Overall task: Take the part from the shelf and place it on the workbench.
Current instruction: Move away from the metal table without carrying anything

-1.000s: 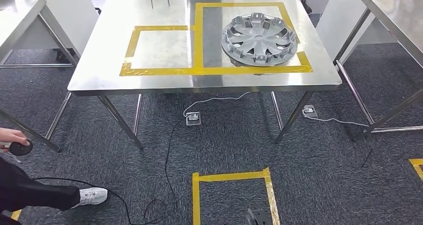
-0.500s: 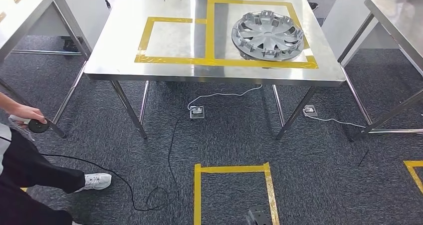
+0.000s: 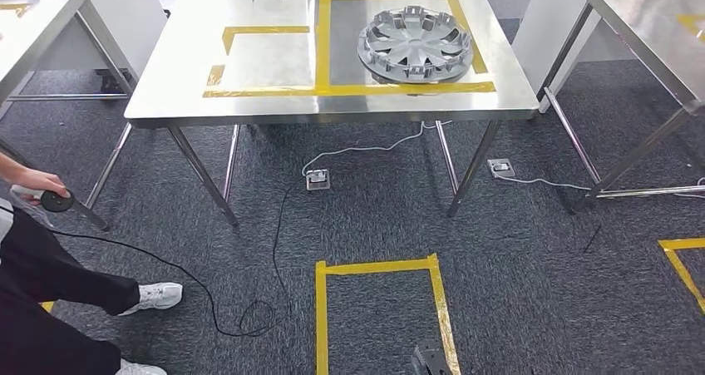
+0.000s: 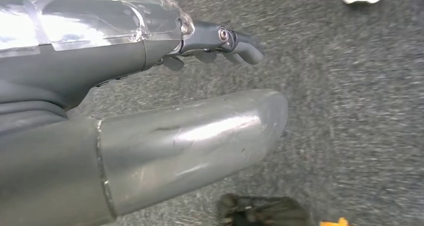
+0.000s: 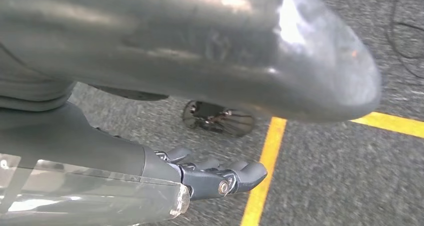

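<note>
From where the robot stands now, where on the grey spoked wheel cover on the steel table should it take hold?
Probably at the near rim of the grey spoked wheel cover, from the front edge of the steel table. It lies flat inside the yellow tape outline, rim exposed all round; opposite edges would suit both hands.

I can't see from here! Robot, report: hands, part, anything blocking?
Left hand and right hand hold nothing. Hubcap on the table. Cable on the floor.
</note>
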You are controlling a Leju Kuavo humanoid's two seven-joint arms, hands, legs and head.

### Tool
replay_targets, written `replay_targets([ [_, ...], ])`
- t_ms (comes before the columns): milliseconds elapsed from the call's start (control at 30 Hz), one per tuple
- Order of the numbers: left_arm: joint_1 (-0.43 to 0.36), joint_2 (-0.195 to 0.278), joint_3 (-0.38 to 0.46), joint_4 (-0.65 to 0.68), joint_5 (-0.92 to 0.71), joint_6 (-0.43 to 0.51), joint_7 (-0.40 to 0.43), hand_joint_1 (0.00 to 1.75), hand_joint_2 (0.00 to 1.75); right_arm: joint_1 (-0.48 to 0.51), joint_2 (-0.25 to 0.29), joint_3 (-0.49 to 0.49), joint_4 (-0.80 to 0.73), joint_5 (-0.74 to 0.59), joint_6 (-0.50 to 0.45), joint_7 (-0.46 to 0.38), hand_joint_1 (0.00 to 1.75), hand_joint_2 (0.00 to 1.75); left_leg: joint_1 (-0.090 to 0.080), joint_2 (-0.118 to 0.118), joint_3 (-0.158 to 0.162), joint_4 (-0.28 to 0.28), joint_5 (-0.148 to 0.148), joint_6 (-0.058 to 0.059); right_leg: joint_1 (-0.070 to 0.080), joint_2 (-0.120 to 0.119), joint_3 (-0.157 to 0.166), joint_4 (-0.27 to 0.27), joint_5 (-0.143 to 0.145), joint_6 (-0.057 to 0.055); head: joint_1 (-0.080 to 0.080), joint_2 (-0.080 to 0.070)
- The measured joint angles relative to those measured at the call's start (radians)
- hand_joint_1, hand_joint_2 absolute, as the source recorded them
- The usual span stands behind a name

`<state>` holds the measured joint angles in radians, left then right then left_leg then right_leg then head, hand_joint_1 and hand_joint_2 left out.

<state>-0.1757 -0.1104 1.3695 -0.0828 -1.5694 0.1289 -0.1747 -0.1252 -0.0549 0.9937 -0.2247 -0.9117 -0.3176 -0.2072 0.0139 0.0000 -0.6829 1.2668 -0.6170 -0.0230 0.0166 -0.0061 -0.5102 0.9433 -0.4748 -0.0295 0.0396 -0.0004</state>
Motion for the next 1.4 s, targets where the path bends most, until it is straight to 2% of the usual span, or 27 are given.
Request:
replay_targets([
  [33, 0.000, 0.000, 0.000, 0.000, 0.000, 0.000, 0.000, 0.00, 0.00, 0.000, 0.000, 0.000, 0.000, 0.000, -0.001, 0.000, 0.00, 0.00, -0.001, 0.000, 0.018, 0.003, 0.020, 0.003, 0.002, -0.001, -0.017, 0.006, 0.008, 0.001, -0.003, 0.000],
  [67, 0.000, 0.000, 0.000, 0.000, 0.000, 0.000, 0.000, 0.00, 0.00, 0.000, 0.000, 0.000, 0.000, 0.000, -0.002, 0.000, 0.00, 0.00, -0.003, 0.000, 0.053, -0.028, 0.051, 0.008, 0.003, -0.002, -0.034, 0.014, 0.015, 0.002, -0.006, 0.000],
  [100, 0.000, 0.000, 0.000, 0.000, 0.000, 0.000, 0.000, 0.00, 0.00, 0.000, 0.000, 0.000, 0.000, 0.000, -0.003, 0.000, 0.00, 0.00, -0.006, -0.001, 0.101, -0.084, 0.074, 0.015, 0.004, -0.003, -0.048, 0.022, 0.020, 0.004, -0.008, 0.000],
  [167, -0.003, 0.001, 0.000, 0.000, 0.000, 0.000, 0.000, 0.00, 0.00, -0.002, 0.001, 0.000, -0.001, 0.000, -0.004, -0.001, 0.00, 0.00, -0.011, -0.001, 0.192, -0.216, 0.075, 0.028, 0.008, -0.005, -0.070, 0.037, 0.031, 0.010, -0.008, 0.000],
  [200, -0.004, 0.002, 0.000, 0.000, 0.000, 0.000, 0.000, 0.00, 0.00, -0.003, 0.001, 0.000, -0.001, 0.000, -0.005, -0.001, 0.00, 0.00, -0.014, -0.001, 0.215, -0.259, 0.063, 0.032, 0.008, -0.005, -0.077, 0.041, 0.037, 0.015, -0.007, 0.000],
  [233, -0.004, 0.002, 0.000, 0.000, 0.000, 0.000, -0.001, 0.00, 0.00, -0.004, 0.001, 0.000, -0.002, 0.000, -0.005, -0.001, 0.00, 0.00, -0.015, -0.001, 0.222, -0.281, 0.055, 0.035, 0.008, -0.006, -0.082, 0.042, 0.043, 0.021, -0.006, 0.000],
  [333, -0.002, 0.002, 0.000, 0.000, 0.000, 0.000, -0.001, 0.00, 0.00, -0.004, 0.001, 0.000, -0.003, 0.000, -0.006, -0.001, 0.00, 0.00, -0.015, -0.002, 0.216, -0.289, 0.060, 0.042, 0.006, -0.006, -0.085, 0.041, 0.055, 0.030, -0.005, 0.000],
  [567, -0.001, 0.000, 0.000, 0.000, 0.000, 0.000, -0.001, 0.00, 0.00, -0.003, 0.000, 0.000, -0.003, 0.000, -0.006, -0.002, 0.00, 0.00, -0.010, -0.001, 0.211, -0.293, 0.070, 0.046, 0.008, -0.003, -0.090, 0.045, 0.051, 0.035, -0.007, 0.000],
  [600, -0.001, 0.000, 0.000, 0.000, 0.000, 0.000, -0.001, 0.00, 0.00, -0.002, 0.000, 0.000, -0.003, 0.000, -0.006, -0.002, 0.00, 0.00, -0.009, 0.000, 0.207, -0.294, 0.075, 0.049, 0.007, -0.002, -0.095, 0.054, 0.036, 0.039, -0.007, 0.000],
  [633, -0.001, 0.000, 0.001, 0.000, 0.000, 0.000, -0.002, 0.00, 0.00, -0.002, -0.001, 0.000, -0.003, 0.000, -0.006, -0.001, 0.00, 0.00, -0.008, 0.000, 0.195, -0.294, 0.086, 0.054, 0.001, 0.000, -0.112, 0.119, -0.019, 0.048, -0.004, 0.000],
  [667, -0.001, 0.001, 0.001, 0.000, 0.000, 0.000, -0.005, 0.00, 0.00, -0.002, 0.000, 0.000, -0.003, 0.000, -0.007, -0.002, 0.00, 0.00, -0.008, 0.000, 0.174, -0.293, 0.103, 0.055, -0.007, 0.001, -0.110, 0.172, -0.050, 0.057, 0.005, 0.000],
  [733, 0.000, 0.000, 0.001, 0.000, 0.000, 0.000, -0.011, 0.00, 0.00, -0.003, 0.000, 0.001, -0.003, -0.002, -0.008, -0.002, 0.00, 0.00, -0.010, 0.003, 0.134, -0.291, 0.136, 0.051, -0.017, 0.001, -0.034, 0.168, -0.078, 0.061, 0.027, 0.000],
  [767, 0.000, 0.000, 0.001, 0.000, 0.000, 0.000, -0.012, 0.00, 0.00, -0.004, -0.001, 0.001, -0.003, -0.004, -0.008, -0.002, 0.00, 0.00, -0.011, 0.008, 0.123, -0.289, 0.146, 0.045, -0.017, 0.000, 0.024, 0.095, -0.050, 0.054, 0.034, 0.000],
  [800, 0.000, -0.001, 0.001, 0.000, 0.000, 0.000, -0.010, 0.00, 0.00, -0.005, -0.001, 0.000, -0.003, -0.006, -0.009, -0.002, 0.00, 0.00, -0.011, 0.012, 0.121, -0.289, 0.151, 0.040, -0.015, -0.001, 0.062, 0.031, -0.047, 0.045, 0.037, 0.000],
  [867, 0.000, -0.001, 0.001, 0.000, 0.000, 0.000, -0.007, 0.00, 0.00, -0.007, -0.002, 0.000, -0.003, -0.011, -0.009, -0.002, 0.00, 0.00, -0.013, 0.026, 0.119, -0.288, 0.159, 0.029, -0.013, 0.000, 0.072, -0.003, -0.055, 0.032, 0.039, 0.000],
  [933, -0.001, 0.000, 0.001, 0.000, 0.000, 0.000, -0.006, 0.00, 0.00, -0.007, 0.000, 0.000, -0.004, -0.015, -0.008, -0.002, 0.00, 0.00, -0.014, 0.025, 0.107, -0.269, 0.141, 0.018, -0.018, 0.006, 0.070, -0.018, -0.049, 0.020, 0.035, 0.000],
  [967, -0.001, 0.000, 0.001, 0.000, 0.000, 0.000, -0.006, 0.00, 0.00, -0.005, 0.000, 0.000, -0.004, -0.017, -0.008, -0.002, 0.00, 0.00, -0.013, 0.018, 0.093, -0.235, 0.114, 0.014, -0.020, 0.011, 0.068, -0.024, -0.043, 0.015, 0.027, 0.000],
  [1033, -0.001, 0.000, 0.001, 0.000, 0.000, 0.000, -0.004, 0.00, 0.00, 0.000, 0.001, 0.000, -0.004, -0.020, -0.009, -0.001, 0.00, 0.00, -0.008, 0.002, 0.046, -0.115, 0.037, 0.007, -0.019, 0.020, 0.058, -0.020, -0.035, 0.007, 0.008, 0.000],
  [1067, 0.000, 0.000, 0.001, 0.000, 0.000, 0.000, -0.003, 0.00, 0.00, 0.003, 0.001, 0.000, -0.005, -0.021, -0.009, -0.001, 0.00, 0.00, -0.006, -0.001, 0.023, -0.053, 0.008, 0.004, -0.018, 0.025, 0.052, -0.016, -0.033, 0.005, 0.002, 0.000],
  [1100, 0.000, 0.000, 0.001, 0.000, 0.000, 0.000, -0.003, 0.00, 0.00, 0.004, 0.002, 0.000, -0.005, -0.021, -0.009, -0.001, 0.00, 0.00, -0.005, -0.002, 0.011, -0.014, -0.002, 0.001, -0.016, 0.031, 0.046, -0.011, -0.032, 0.005, -0.002, 0.000],
  [1133, 0.000, 0.000, 0.002, 0.000, 0.000, 0.000, -0.003, 0.00, 0.00, 0.005, 0.003, 0.000, -0.005, -0.021, -0.009, -0.001, 0.00, 0.00, -0.005, -0.003, 0.016, -0.010, 0.008, 0.000, -0.015, 0.039, 0.040, -0.005, -0.032, 0.006, -0.005, 0.000],
  [1167, 0.000, 0.000, 0.002, 0.000, 0.000, 0.000, -0.003, 0.00, 0.00, 0.005, 0.003, 0.000, -0.005, -0.022, -0.009, -0.001, 0.00, 0.00, -0.004, -0.008, 0.038, -0.044, 0.035, 0.000, -0.016, 0.047, 0.035, 0.003, -0.033, 0.007, -0.006, 0.000],
  [1200, 0.000, 0.000, 0.002, 0.000, 0.000, 0.000, -0.003, 0.00, 0.00, 0.005, 0.004, 0.000, -0.005, -0.022, -0.009, -0.001, 0.00, 0.00, -0.002, -0.025, 0.073, -0.104, 0.068, 0.001, -0.016, 0.056, 0.030, 0.012, -0.035, 0.010, -0.008, 0.000],
  [1233, 0.000, 0.001, 0.002, 0.000, 0.000, 0.000, -0.004, 0.00, 0.00, 0.004, 0.005, 0.000, -0.005, -0.022, -0.009, -0.001, 0.00, 0.00, 0.001, -0.055, 0.110, -0.164, 0.089, 0.003, -0.016, 0.064, 0.024, 0.020, -0.038, 0.014, -0.010, 0.000],
  [1300, 0.002, 0.002, 0.002, 0.000, 0.000, 0.000, -0.004, 0.00, 0.00, 0.001, 0.006, 0.000, -0.005, -0.023, -0.009, -0.001, 0.00, 0.00, 0.006, -0.102, 0.152, -0.235, 0.103, 0.008, -0.017, 0.085, 0.011, 0.034, -0.042, 0.025, -0.010, 0.000],
  [1333, 0.003, 0.003, 0.002, 0.000, 0.000, 0.000, -0.003, 0.00, 0.00, 0.000, 0.006, 0.000, -0.005, -0.024, -0.009, -0.001, 0.00, 0.00, 0.006, -0.106, 0.157, -0.242, 0.096, 0.011, -0.017, 0.095, 0.005, 0.038, -0.042, 0.030, -0.010, 0.000],
  [1400, 0.004, 0.001, 0.002, 0.000, 0.000, 0.000, -0.001, 0.00, 0.00, 0.001, 0.006, 0.000, -0.005, -0.026, -0.009, -0.001, 0.00, 0.00, 0.007, -0.078, 0.156, -0.251, 0.093, 0.021, -0.018, 0.112, -0.003, 0.043, -0.040, 0.041, -0.009, 0.000],
])
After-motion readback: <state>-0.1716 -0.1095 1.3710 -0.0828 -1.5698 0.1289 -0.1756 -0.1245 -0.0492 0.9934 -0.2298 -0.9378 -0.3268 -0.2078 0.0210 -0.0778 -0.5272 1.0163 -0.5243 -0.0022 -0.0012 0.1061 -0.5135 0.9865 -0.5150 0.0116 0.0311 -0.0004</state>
